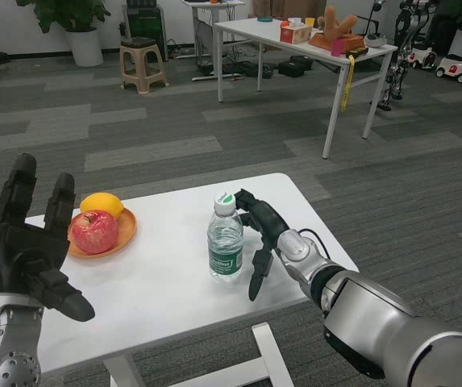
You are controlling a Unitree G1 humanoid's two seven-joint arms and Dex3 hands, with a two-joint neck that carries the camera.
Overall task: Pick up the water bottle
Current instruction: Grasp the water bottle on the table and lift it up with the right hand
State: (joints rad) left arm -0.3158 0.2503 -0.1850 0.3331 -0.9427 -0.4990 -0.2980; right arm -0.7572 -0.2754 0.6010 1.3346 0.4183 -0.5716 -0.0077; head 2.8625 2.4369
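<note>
A clear water bottle (225, 242) with a green label and a green-and-white cap stands upright near the middle of the white table (158, 274). My right hand (259, 234) is just to the right of the bottle, fingers apart and curved toward it, with nothing gripped; whether a fingertip touches the bottle is unclear. My left hand (27, 242) is raised at the table's left side, fingers spread and holding nothing.
An orange plate (126, 231) with a red apple (95, 231) and a yellow lemon (102, 203) sits left of the bottle. Beyond my table are grey carpet, a second white table (295, 40) with items, and a stool (143, 62).
</note>
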